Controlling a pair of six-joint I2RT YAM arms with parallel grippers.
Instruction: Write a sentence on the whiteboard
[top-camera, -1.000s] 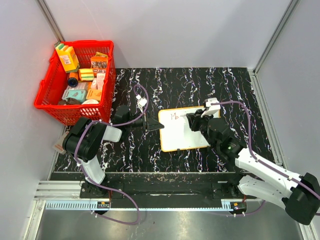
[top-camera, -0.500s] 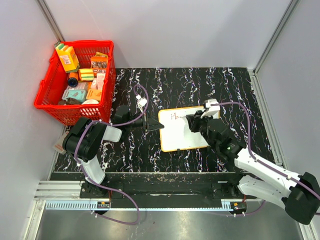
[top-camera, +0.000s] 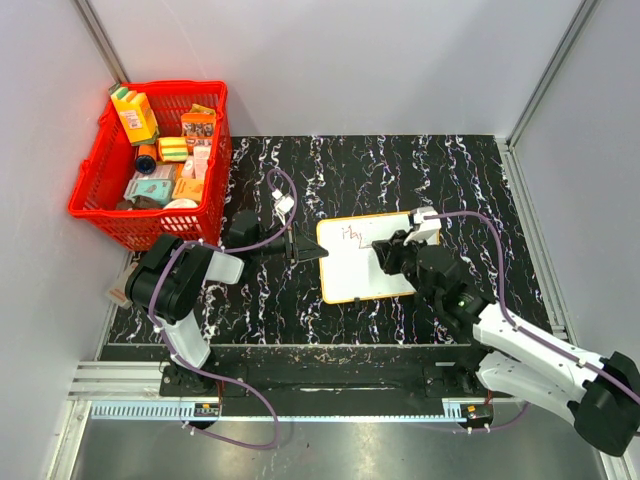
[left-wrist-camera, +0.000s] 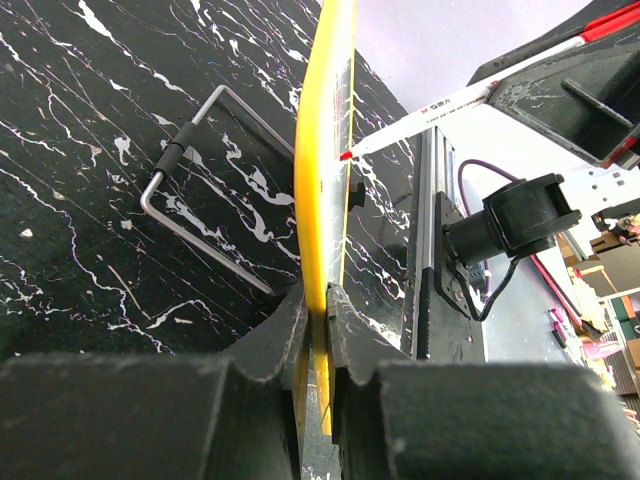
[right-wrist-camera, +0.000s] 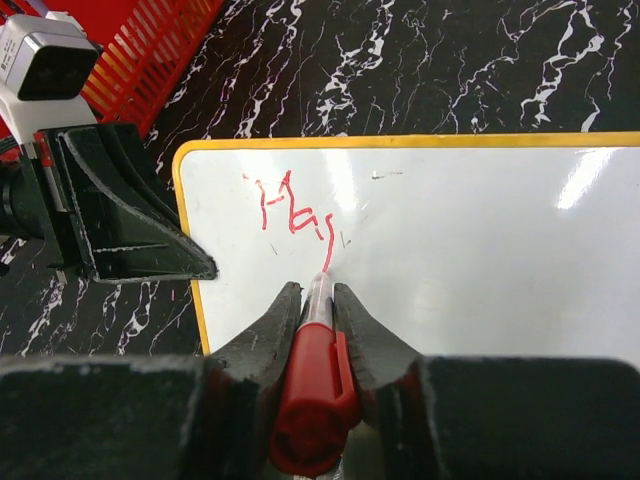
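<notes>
Black marbled bench (top-camera: 470, 170), middle: whiteboard (top-camera: 355, 278) held up off it, tilted, left edge clenched by left end effector (top-camera: 312, 250). Right end effector (right-wrist-camera: 318, 298) grasping red marker (right-wrist-camera: 312, 390), tip touching sentence (right-wrist-camera: 292, 215) — a few red letters. Basket (top-camera: 105, 215) — far left corner.

Far strip of worktop (top-camera: 420, 170) open, right of red basket (top-camera: 150, 225). Left rim of whiteboard (top-camera: 350, 280) blocked: left pincer (top-camera: 305, 250) clamps it. Right pincer (right-wrist-camera: 314, 295), gripping red marker (right-wrist-camera: 310, 390), hangs over the board's upper middle; its arm crosses near-right worktop. Strip along board's near edge free.
</notes>
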